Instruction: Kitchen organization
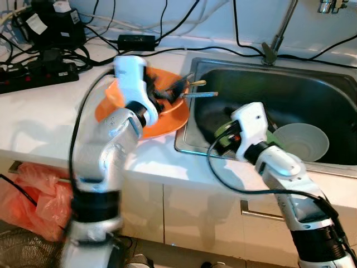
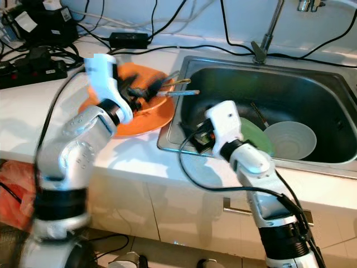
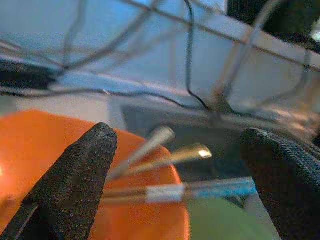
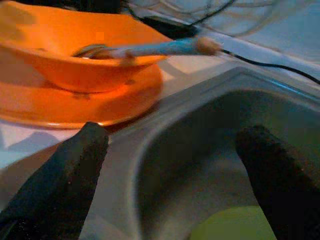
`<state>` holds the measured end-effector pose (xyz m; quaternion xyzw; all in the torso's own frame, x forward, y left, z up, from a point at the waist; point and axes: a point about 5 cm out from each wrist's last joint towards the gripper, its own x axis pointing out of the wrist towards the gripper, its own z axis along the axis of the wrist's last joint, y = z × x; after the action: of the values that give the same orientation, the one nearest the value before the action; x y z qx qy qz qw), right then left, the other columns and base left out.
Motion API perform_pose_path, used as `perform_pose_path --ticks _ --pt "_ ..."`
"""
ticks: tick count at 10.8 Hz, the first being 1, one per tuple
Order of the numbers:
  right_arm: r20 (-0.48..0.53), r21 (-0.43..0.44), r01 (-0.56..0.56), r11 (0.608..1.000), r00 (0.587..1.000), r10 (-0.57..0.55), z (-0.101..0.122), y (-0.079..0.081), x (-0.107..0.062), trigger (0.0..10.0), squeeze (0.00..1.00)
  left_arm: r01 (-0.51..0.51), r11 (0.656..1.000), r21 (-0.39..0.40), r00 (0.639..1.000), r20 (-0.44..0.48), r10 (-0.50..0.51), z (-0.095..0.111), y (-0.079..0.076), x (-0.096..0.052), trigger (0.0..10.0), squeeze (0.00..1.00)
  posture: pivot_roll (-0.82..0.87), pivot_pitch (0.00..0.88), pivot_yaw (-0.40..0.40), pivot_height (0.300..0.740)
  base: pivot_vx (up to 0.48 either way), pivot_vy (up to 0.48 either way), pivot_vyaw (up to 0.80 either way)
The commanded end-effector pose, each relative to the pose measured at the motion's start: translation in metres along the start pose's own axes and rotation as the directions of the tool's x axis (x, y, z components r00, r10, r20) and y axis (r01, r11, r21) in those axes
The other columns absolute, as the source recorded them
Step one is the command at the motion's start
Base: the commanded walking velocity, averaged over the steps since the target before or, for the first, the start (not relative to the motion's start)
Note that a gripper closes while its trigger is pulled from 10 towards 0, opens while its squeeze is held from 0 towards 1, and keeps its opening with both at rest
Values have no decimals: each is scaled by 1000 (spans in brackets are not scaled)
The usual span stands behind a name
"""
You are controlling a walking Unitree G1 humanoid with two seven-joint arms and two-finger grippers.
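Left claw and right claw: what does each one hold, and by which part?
Nothing is held. The left claw is open above the orange bowl, utensil handles between its fingers untouched. The right claw is open over the sink.

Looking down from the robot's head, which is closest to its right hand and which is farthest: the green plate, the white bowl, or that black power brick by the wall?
From the right hand, in the left eye view:
1. Green plate, in the sink right beside it.
2. White bowl, farther along the sink basin on its right.
3. Black power brick, across the counter against the back wall.

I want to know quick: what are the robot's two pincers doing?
Left pincer: open, empty, over the orange bowl.
Right pincer: open, empty, above the sink.
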<state>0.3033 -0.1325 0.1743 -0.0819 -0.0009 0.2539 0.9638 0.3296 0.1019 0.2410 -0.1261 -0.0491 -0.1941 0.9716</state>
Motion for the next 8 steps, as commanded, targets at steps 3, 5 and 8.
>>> perform_pose_path --ticks 3,5,8 --pt "20 -8 124 992 992 -124 2 -18 -4 10000 0 -102 993 52 993 63 99 -13 -3 -8 10000 0 112 18 -9 740 0 0 0" --pt "22 -4 159 987 987 -159 3 -24 -7 10000 0 -157 987 19 987 48 156 -29 -1 -11 10000 0 98 22 -2 740 0 0 0" --pt "25 -6 166 986 986 -165 3 -25 -7 10000 0 -144 989 34 988 58 142 -30 -4 -8 10000 0 94 25 -5 740 0 0 0"
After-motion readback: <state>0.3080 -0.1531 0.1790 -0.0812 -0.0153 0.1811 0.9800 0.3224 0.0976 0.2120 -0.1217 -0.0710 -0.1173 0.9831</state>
